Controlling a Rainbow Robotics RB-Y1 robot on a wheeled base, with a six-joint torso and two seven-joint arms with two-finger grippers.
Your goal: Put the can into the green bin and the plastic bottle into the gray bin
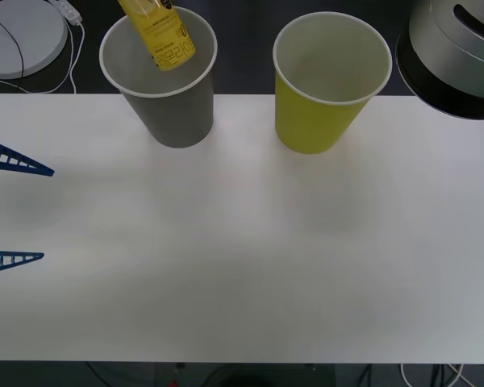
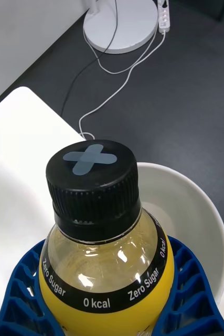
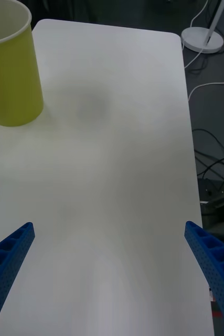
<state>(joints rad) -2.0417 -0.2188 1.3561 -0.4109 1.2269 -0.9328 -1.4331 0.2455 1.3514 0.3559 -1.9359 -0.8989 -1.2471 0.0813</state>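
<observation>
The plastic bottle [image 1: 157,32] of yellow drink hangs tilted over the mouth of the gray bin [image 1: 173,109] at the back left, its lower end inside the rim's outline. My right gripper [image 2: 109,286] is shut on the bottle [image 2: 101,252] below its black cap, with the bin's white rim [image 2: 206,210] beneath. The green bin [image 1: 323,101] stands to the right of the gray one, and it is empty. My left gripper [image 1: 47,214] waits open at the table's left side, with nothing between its fingers [image 3: 7,252]. The can is out of view.
A white round lamp base [image 1: 20,36] with a cable and a power strip lies on the dark floor behind the table. A gray domed part of my body [image 1: 456,48] looms at the back right. The white table [image 1: 250,266] stretches bare in front of both bins.
</observation>
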